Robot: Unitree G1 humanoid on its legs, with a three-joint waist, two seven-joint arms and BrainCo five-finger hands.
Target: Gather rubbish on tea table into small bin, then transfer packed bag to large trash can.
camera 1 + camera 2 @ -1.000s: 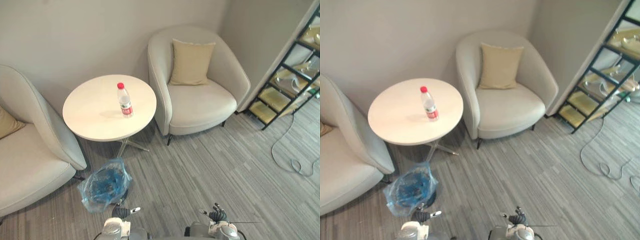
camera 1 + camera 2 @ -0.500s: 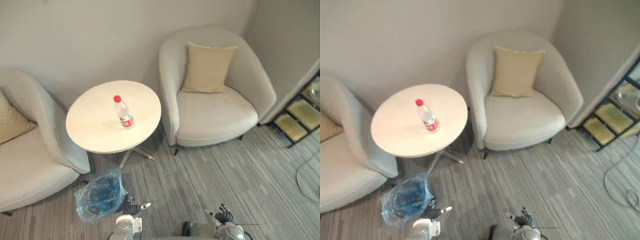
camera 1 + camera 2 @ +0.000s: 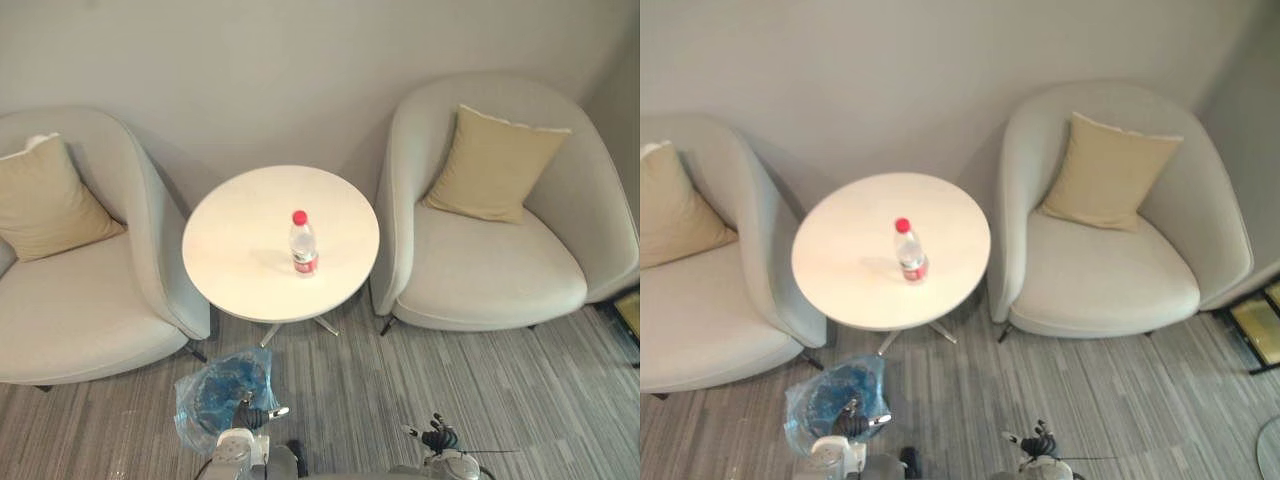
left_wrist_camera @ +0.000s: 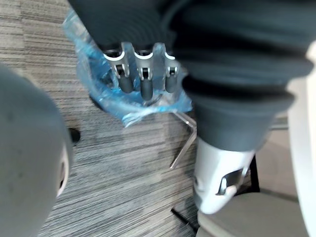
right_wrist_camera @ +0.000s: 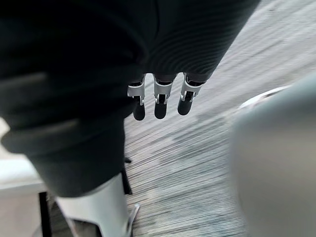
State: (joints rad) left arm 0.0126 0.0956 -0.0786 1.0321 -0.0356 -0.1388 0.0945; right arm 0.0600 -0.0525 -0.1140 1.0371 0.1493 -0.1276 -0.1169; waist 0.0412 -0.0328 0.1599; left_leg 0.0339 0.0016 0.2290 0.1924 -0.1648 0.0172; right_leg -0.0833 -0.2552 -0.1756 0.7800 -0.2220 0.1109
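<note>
A clear water bottle (image 3: 303,245) with a red cap and red label stands upright near the middle of the round white tea table (image 3: 235,245). On the carpet in front of the table sits the small bin (image 3: 220,397), lined with a crumpled blue bag (image 4: 96,91). My left hand (image 3: 254,416) hangs low just in front of the bin, its fingers (image 4: 141,84) relaxed and holding nothing. To the right, over bare carpet, my right hand (image 3: 437,438) also hangs low; its fingers (image 5: 159,101) are straight and empty.
A pale armchair (image 3: 90,310) with a tan cushion (image 3: 45,200) stands left of the table. A second armchair (image 3: 490,275) with a tan cushion (image 3: 495,165) stands to the right. A wall runs behind them, and striped grey carpet (image 3: 500,400) lies in front.
The camera has swung left: the whole picture has shifted right, the black shelf has almost left the view and the left armchair has come further in. Bottle and bin keep their places; both hands have moved along with the turn.
</note>
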